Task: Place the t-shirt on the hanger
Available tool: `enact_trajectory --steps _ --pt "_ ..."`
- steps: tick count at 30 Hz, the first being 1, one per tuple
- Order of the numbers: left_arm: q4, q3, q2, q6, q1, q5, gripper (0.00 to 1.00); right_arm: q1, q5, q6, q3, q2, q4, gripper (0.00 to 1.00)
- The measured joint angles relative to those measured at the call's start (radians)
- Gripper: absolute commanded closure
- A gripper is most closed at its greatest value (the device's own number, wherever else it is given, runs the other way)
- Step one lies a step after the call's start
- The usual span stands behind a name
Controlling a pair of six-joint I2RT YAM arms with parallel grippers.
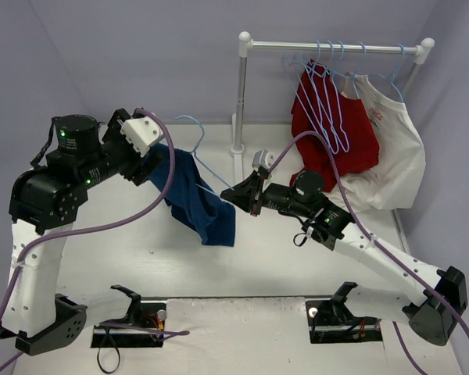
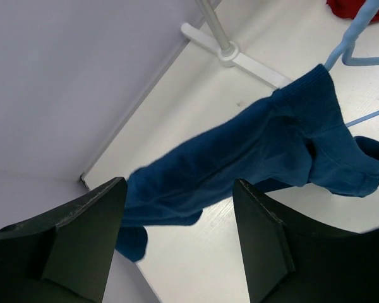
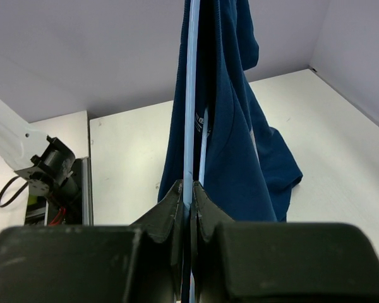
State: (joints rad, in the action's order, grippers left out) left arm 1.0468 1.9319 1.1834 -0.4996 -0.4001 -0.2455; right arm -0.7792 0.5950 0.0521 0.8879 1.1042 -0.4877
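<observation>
White table (image 1: 258,258), clothes rack foot (image 1: 237,148) standing at its far edge

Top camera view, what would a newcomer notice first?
A navy t-shirt hangs on a pale blue hanger at the centre. The right pincer is clamped on the hanger's wire while the left pincer stands open beside the cloth. Back right, a red shirt and a white shirt hang on a rack.

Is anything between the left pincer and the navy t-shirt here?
Nothing visible does. The left pincer is open, and the t-shirt hangs right in front of its fingers. The t-shirt is draped on the hanger, which the right pincer is shut on.
</observation>
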Motion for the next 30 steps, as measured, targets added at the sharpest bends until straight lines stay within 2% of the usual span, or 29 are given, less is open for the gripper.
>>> enact_trajectory --steps 8,13,16,18,20,23,24,30 --pt "-0.017 -0.112 -0.02 -0.099 0.051 -0.193 0.37 0.0 0.046 0.0 0.0 0.0 0.015 1.0" --pt "-0.019 -0.154 -0.01 -0.118 0.077 -0.267 0.37 0.0 0.065 0.0 -0.002 0.0 0.039 1.0" --pt "-0.02 -0.16 -0.005 -0.126 0.088 -0.3 0.47 0.0 0.075 0.0 -0.002 0.0 0.042 1.0" --pt "-0.021 -0.164 -0.007 -0.136 0.092 -0.325 0.62 0.0 0.08 0.0 -0.002 0.0 0.043 1.0" --pt "-0.028 -0.18 -0.017 -0.152 0.095 -0.345 0.7 0.0 0.086 -0.001 -0.004 0.0 0.044 1.0" --pt "-0.032 -0.208 -0.038 -0.174 0.1 -0.367 0.96 0.0 0.098 -0.001 -0.006 0.0 0.051 1.0" --pt "-0.03 -0.218 -0.046 -0.184 0.103 -0.376 1.0 0.0 0.099 0.0 -0.006 0.001 0.052 1.0" --pt "0.007 -0.264 -0.088 -0.247 0.105 -0.412 1.0 0.019 0.101 -0.004 -0.006 0.005 0.067 1.0"
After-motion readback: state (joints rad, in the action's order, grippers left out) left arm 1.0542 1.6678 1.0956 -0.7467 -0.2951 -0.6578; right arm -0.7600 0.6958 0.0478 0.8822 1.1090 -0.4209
